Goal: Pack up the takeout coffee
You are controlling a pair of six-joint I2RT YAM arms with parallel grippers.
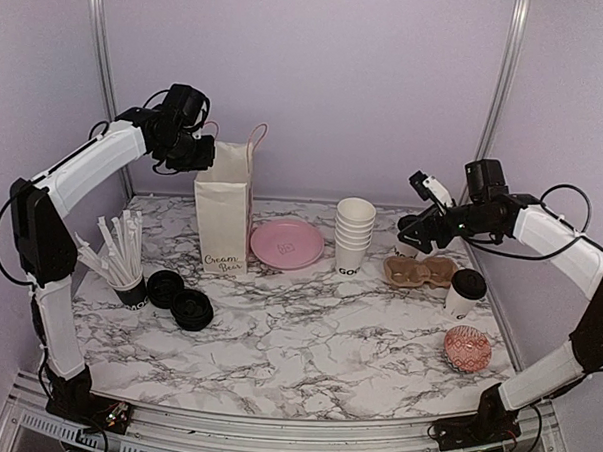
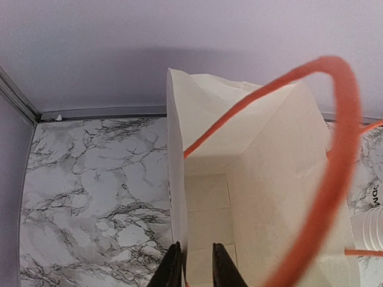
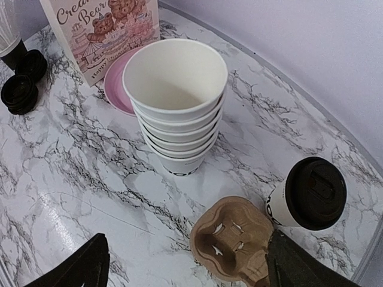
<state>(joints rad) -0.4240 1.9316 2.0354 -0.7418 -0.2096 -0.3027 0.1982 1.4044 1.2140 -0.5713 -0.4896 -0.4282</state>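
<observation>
A lidded white coffee cup [image 1: 467,291] stands right of the brown cup carrier [image 1: 420,271]. A second lidded cup [image 3: 308,194] stands beside the carrier [image 3: 236,239] on its back-wall side; from above it is mostly hidden behind my right gripper [image 1: 413,229]. That gripper [image 3: 187,236] hangs wide open and empty above the carrier. The white paper bag [image 1: 222,218] stands open at the back left. My left gripper [image 2: 196,248] is at its top rim, jaws a little apart, one finger on each side of the bag's left wall [image 2: 176,179]. The bag's inside looks empty.
A stack of open empty cups [image 1: 354,233] stands left of the carrier, a pink plate [image 1: 287,243] beside it. A cup of wrapped straws [image 1: 124,268] and loose black lids [image 1: 181,299] sit at the left. A pink patterned bowl [image 1: 466,348] is front right. The bag's handle [image 2: 341,149] arcs over its mouth.
</observation>
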